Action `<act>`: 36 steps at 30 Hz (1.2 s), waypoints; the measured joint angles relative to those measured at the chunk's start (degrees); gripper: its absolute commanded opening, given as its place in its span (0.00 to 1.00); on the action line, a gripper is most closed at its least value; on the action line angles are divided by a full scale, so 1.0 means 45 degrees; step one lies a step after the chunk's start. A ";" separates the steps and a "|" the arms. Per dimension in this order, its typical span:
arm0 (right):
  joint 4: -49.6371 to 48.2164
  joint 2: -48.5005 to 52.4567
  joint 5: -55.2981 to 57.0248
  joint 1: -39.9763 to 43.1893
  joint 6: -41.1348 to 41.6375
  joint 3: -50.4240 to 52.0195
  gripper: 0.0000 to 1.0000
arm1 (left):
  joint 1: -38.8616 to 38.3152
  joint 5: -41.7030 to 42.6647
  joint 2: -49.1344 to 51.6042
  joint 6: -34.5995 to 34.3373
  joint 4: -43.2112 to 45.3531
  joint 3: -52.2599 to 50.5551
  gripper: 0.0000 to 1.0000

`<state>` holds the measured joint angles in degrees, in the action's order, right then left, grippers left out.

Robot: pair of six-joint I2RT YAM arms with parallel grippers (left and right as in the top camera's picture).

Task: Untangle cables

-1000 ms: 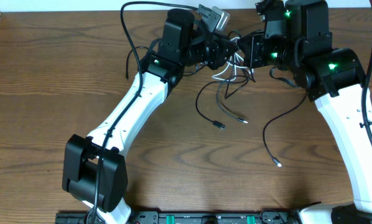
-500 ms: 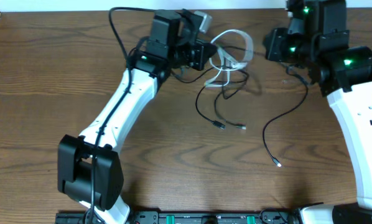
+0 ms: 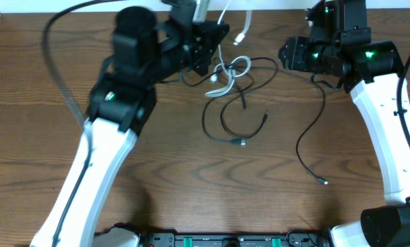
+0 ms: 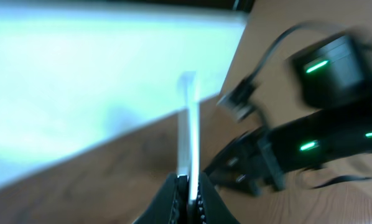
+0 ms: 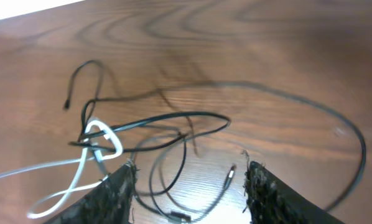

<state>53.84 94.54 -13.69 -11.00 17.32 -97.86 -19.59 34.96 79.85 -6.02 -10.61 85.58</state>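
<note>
Now left claw point(image 4: 189, 190) raised white cable point(image 4: 189, 118); right claw point(image 5: 189, 177) parted.

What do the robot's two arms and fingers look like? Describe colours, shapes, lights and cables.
Both the left arm and right arm have smooth white shells joined by boxy black joints with small green lights. A thick black cable loops off the left arm. The right fingers are black and rough-textured.

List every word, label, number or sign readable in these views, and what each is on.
None is readable.
The cables and wooden table carry no print.
The left arm and right arm show only green lights, no characters.
The left wrist view is too blurred to read anything.
</note>
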 measured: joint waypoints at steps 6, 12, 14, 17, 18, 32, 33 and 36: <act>-0.0335 0.0000 -0.2312 -0.0019 -0.1695 0.0000 0.59 | 0.0000 -0.0510 -0.1593 -0.0267 0.0325 0.0000 0.07; -0.0437 0.0063 -0.3789 -0.0437 -0.2365 0.0000 0.53 | 0.0000 -0.0855 -0.1855 -0.0695 0.0597 0.0000 0.07; -0.0423 0.0175 -0.4027 -0.0738 -0.2467 0.0000 0.48 | 0.0000 -0.0937 -0.1841 -0.0797 0.0631 0.0000 0.07; -0.0170 0.0520 -0.4279 -0.1151 -0.2550 0.0000 0.43 | 0.0000 -0.1185 -0.1841 -0.0928 0.0597 0.0000 0.08; -0.0044 0.0627 -0.4337 -0.1229 -0.2506 0.0000 0.41 | 0.0000 -0.1282 -0.1841 -0.0962 0.0573 0.0000 0.07; 0.1734 0.2317 -0.5105 -0.1914 -0.2773 0.0005 0.38 | 0.0000 -0.2220 -0.1462 -0.1005 0.0267 0.0000 0.07; 0.1749 0.2443 -0.5348 -0.2021 -0.2924 0.0010 0.38 | 0.0000 -0.2302 -0.1462 -0.1005 0.0262 0.0000 0.08; 0.1851 0.2657 -0.5945 -0.2249 -0.3347 0.0010 0.38 | 0.0000 -0.2482 -0.1457 -0.1010 0.0262 0.0000 0.07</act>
<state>62.17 106.50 -40.45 -21.12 2.26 -97.82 -19.59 23.79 73.30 -10.57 -9.43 85.58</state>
